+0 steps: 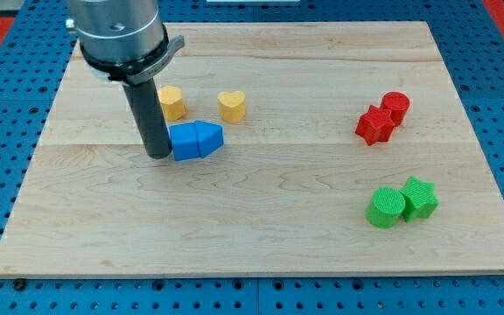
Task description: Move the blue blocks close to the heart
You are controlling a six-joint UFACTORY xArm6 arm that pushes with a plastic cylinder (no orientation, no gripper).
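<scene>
Two blue blocks sit touching at the board's left middle: a blue cube-like block (185, 142) on the left and a blue pointed block (208, 137) on its right. The yellow heart (232, 106) lies just above and right of them, a short gap away. My tip (158, 155) stands on the board right against the left side of the blue cube-like block. The rod rises from there to the arm at the view's top left.
A yellow hexagonal block (172, 102) sits left of the heart, beside the rod. A red star (374, 125) and red cylinder (395, 107) touch at the right. A green cylinder (384, 208) and green star (419, 198) touch at lower right. The wooden board (261, 245) ends near every frame edge.
</scene>
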